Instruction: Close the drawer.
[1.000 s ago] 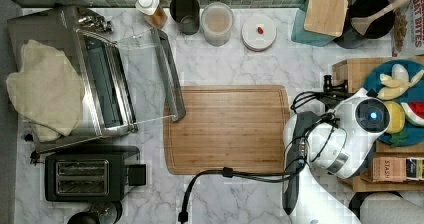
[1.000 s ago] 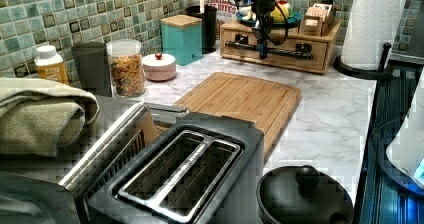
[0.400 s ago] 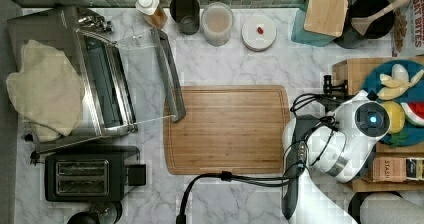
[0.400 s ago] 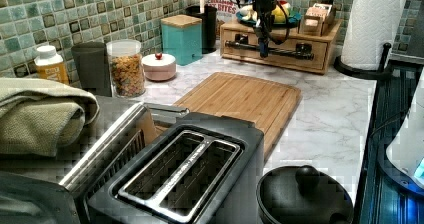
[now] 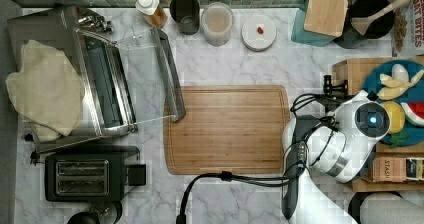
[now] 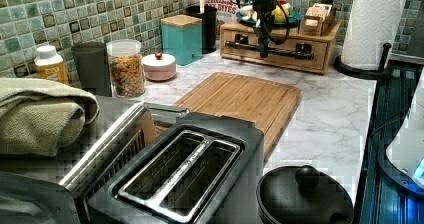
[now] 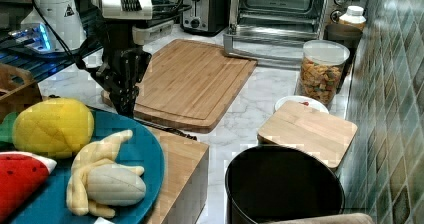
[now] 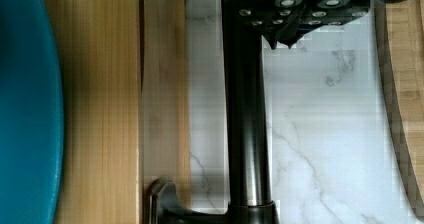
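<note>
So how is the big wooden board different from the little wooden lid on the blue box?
The flat rounded-corner bamboo cutting board is far bigger than the small square wooden lid. The board is darker brown and the lid paler. The board lies flat on the marble counter, while the lid sits on a teal box. Both are bare wood.

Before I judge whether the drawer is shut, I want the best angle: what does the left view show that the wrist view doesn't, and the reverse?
Left view, not wrist: the wooden drawer with its whole front, the white paper towel roll and the black toaster. Wrist view, not left: a dark seam along the light wood, seen from above. Both: the black bar handle, the white marble counter, the bamboo cutting board and the teal plate.
</note>
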You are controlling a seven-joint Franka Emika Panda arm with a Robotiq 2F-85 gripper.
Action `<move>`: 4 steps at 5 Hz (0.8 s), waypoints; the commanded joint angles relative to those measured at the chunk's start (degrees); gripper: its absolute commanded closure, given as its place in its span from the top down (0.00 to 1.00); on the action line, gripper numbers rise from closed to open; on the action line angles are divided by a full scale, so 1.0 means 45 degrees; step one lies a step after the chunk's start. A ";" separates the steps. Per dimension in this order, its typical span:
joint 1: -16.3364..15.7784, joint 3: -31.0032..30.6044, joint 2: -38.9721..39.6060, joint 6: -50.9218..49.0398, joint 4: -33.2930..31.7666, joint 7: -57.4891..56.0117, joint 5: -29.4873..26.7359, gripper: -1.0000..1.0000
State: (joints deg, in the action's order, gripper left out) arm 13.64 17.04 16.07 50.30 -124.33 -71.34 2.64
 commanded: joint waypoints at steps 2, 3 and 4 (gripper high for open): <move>0.1318 0.1860 -0.0868 0.0368 0.1240 -0.0043 0.0169 0.00; 0.1313 0.1861 -0.0870 0.0366 0.1242 -0.0037 0.0168 0.00; 0.1226 0.1952 -0.0860 0.0370 0.1241 -0.0060 0.0134 0.00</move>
State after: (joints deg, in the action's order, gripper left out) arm 12.34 18.31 16.06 50.19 -124.33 -71.34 2.32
